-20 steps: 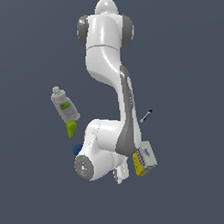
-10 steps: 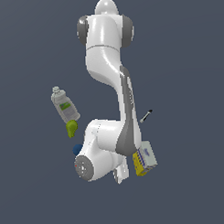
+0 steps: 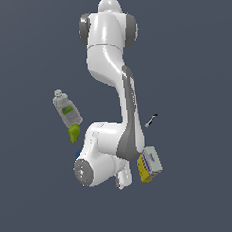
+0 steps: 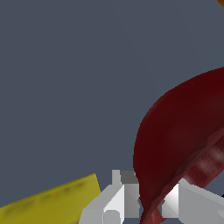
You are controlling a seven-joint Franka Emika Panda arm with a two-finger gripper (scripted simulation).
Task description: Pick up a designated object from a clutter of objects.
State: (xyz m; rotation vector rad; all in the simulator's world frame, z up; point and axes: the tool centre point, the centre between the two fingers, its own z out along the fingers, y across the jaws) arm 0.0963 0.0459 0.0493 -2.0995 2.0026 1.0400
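Observation:
The dark red bowl (image 4: 175, 131) fills much of the wrist view, its ribbed inner wall showing near the fingers. My gripper (image 4: 151, 202) straddles the bowl's rim, with one finger (image 4: 120, 199) on the outside wall and the other finger (image 4: 186, 197) on the inside; both appear to touch it. In the exterior view the bowl is hidden under the arm, and only part of the hand (image 3: 121, 180) shows low over the ground.
The yellow-white box (image 3: 149, 165) lies beside the hand and also shows in the wrist view (image 4: 48, 201). The white bottle (image 3: 66, 109), green fruit (image 3: 74, 133) and marker (image 3: 151, 120) lie around the arm. A blue ball sliver (image 3: 79, 153) and an orange ball edge (image 4: 221, 2) peek out.

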